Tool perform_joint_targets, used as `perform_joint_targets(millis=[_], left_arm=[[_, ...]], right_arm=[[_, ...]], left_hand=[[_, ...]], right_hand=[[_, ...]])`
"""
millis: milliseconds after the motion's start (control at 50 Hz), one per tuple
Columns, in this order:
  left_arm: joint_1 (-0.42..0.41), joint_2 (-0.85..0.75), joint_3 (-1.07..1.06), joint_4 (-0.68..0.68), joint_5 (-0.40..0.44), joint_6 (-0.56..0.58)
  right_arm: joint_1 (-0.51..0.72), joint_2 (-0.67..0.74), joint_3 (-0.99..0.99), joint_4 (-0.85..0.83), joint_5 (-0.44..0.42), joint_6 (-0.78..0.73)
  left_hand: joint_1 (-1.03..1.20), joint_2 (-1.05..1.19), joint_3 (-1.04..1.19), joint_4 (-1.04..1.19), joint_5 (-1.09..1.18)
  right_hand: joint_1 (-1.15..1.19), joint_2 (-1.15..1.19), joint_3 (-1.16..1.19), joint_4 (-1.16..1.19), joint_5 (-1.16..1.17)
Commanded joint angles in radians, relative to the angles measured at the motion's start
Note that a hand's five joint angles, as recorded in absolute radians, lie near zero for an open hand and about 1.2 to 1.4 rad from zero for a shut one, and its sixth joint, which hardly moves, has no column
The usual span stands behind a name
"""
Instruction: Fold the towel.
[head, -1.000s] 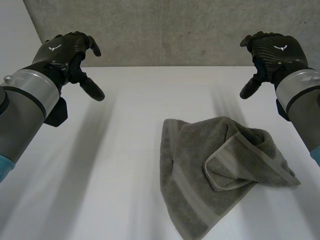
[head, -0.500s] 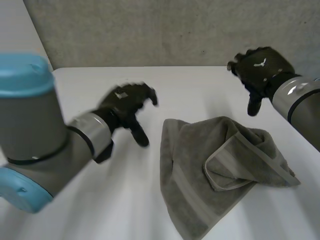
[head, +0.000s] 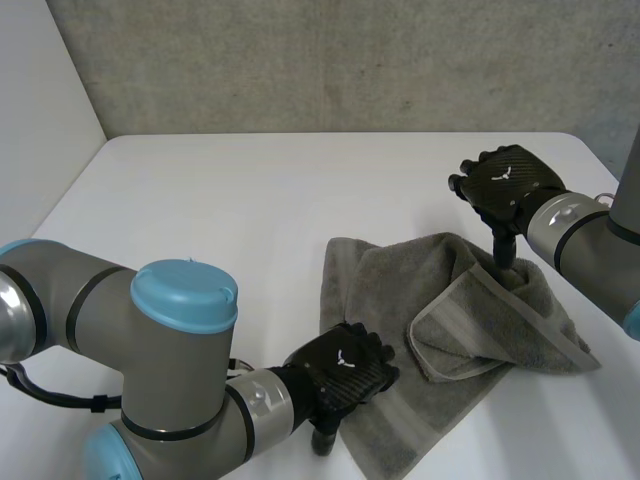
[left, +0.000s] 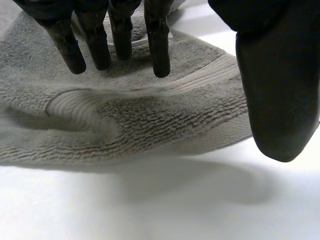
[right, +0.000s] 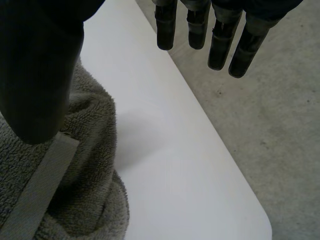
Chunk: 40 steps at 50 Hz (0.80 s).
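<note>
1. I see the grey towel (head: 370, 290) lying crumpled on the white table (head: 250, 200), toward 4 o'clock in my head view.
2. My left hand (head: 340, 372) is at the towel's 7 o'clock edge, fingers (left: 157, 45) straight over the cloth, thumb spread wide, gripping nothing.
3. My right hand (head: 510, 185) is at the towel's 1 o'clock edge, fingers spread, thumb pointing down at the cloth, holding nothing.

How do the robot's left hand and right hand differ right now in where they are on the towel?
The left hand is at the towel's near edge, by the robot; the right hand is at its far edge. The left hand's fingers reach over the cloth with its thumb over bare table; the right hand's thumb is over the cloth, its fingers beyond it. Both are open, gripping nothing.
</note>
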Motion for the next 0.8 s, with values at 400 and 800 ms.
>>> perform_joint_targets(millis=[400, 800], left_arm=[[-0.082, -0.065, -0.019, 0.095, 0.004, -0.018], [-0.108, -0.070, -0.003, 0.096, 0.007, -0.088]], right_arm=[[0.005, 0.043, 0.014, -0.006, 0.008, -0.001], [0.005, 0.063, 0.020, -0.006, 0.011, -0.002]], left_hand=[[0.092, 0.100, 0.095, 0.097, 0.119], [0.497, 0.505, 0.500, 0.502, 0.524]], right_hand=[[-0.063, -0.075, -0.070, -0.085, -0.059], [-0.063, -0.075, -0.070, -0.085, -0.059]])
